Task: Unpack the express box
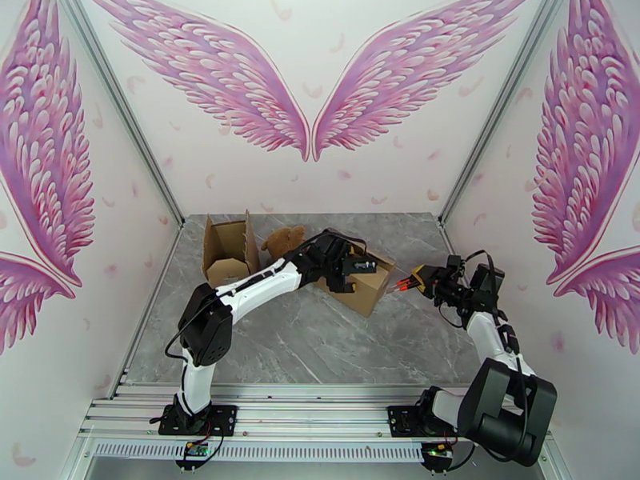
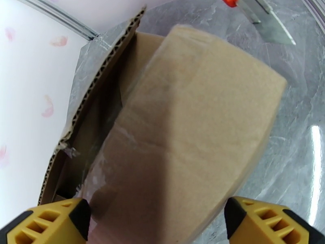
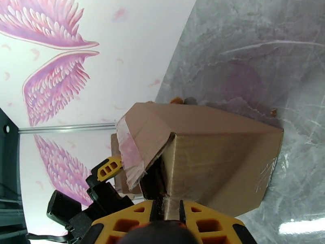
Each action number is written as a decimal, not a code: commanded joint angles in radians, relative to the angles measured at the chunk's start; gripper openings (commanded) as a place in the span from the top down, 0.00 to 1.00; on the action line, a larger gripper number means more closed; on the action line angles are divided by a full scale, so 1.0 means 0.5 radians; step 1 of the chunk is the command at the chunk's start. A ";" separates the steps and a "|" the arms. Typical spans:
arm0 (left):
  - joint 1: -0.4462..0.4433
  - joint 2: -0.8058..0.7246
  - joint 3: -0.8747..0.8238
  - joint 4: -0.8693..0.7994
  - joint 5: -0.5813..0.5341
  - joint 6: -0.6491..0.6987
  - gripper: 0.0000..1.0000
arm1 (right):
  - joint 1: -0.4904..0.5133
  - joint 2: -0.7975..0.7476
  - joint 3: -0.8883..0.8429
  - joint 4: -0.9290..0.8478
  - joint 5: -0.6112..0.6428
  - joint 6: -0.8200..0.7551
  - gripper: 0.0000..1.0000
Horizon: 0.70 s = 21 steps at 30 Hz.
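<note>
I find the cardboard box (image 1: pixel 370 294) on the grey table (image 1: pixel 320 346), mid-field toward the right, with one taped flap lifted. Left gripper (image 2: pixel 156 218) — jaws spread wide, one yellow finger on each side of the box top. Its right-hand finger stands just clear of the cardboard, and I see no clamping. Right gripper (image 1: pixel 416 280) — jaws nearly closed on a knife (image 2: pixel 266 23) with an orange handle, blade pointing at the box's right end; I cannot tell whether it touches. A second open box (image 1: pixel 228 250) and a brown plush toy (image 1: pixel 284 240) sit behind, toward the left.
</note>
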 commanded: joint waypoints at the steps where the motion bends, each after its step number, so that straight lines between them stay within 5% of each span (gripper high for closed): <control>1: -0.031 -0.226 -0.077 0.141 -0.047 -0.268 0.07 | -0.004 0.003 0.069 -0.206 0.195 -0.250 1.00; 6: -0.051 -0.436 -0.253 0.313 -0.207 -0.646 0.06 | -0.004 0.170 0.025 -0.187 0.493 -0.382 1.00; 21: -0.115 -0.927 -0.762 0.424 -0.591 -1.607 0.05 | 0.004 1.089 0.286 0.002 0.718 -0.592 0.88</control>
